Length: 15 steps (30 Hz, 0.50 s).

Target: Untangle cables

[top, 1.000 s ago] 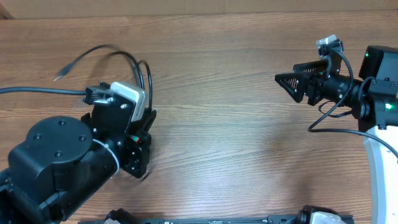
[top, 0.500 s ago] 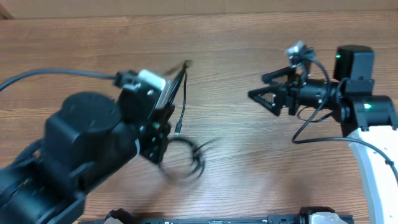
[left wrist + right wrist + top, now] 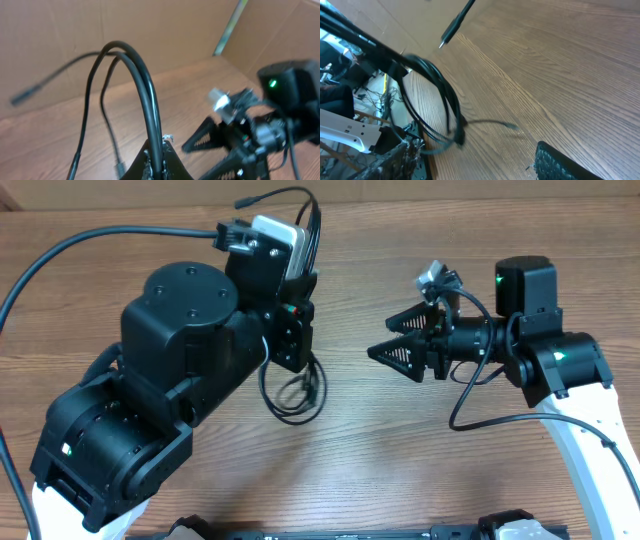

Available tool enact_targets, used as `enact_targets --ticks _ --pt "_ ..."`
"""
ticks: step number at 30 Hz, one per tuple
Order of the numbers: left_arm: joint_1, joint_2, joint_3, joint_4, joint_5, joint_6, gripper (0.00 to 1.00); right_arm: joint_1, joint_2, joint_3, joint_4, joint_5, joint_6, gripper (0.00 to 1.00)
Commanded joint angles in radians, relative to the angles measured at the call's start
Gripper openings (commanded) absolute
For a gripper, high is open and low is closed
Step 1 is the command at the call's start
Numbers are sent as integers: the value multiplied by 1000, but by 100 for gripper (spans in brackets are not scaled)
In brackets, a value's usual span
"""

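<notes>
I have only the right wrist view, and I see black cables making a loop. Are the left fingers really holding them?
Observer: Yes. In the left wrist view the cables arch up from between the left fingers, which are shut on them.
Operator: Are my right fingers open? I see both.
Observer: Overhead, the right fingers are spread apart and empty.
Operator: How do they stand to the loop?
Observer: Overhead, they point at the hanging loop, with bare table between.
</notes>
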Motion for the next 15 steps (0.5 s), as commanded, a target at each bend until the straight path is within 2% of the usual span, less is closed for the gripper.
enact_targets --ticks 1,7,11,13,15 --pt "11 0 16 37 16 -28 5 27 1 12 5 20 -4 73" --pt "11 7 16 72 6 -83 5 80 11 12 30 31 -4 72" --pt "11 11 16 129 -56 -168 6 107 32 12 56 31 -4 71" --pt "11 13 16 163 -63 -195 5 120 49 12 62 31 -4 69" --pt "14 16 16 185 -77 -224 6 132 70 12 66 31 -4 61"
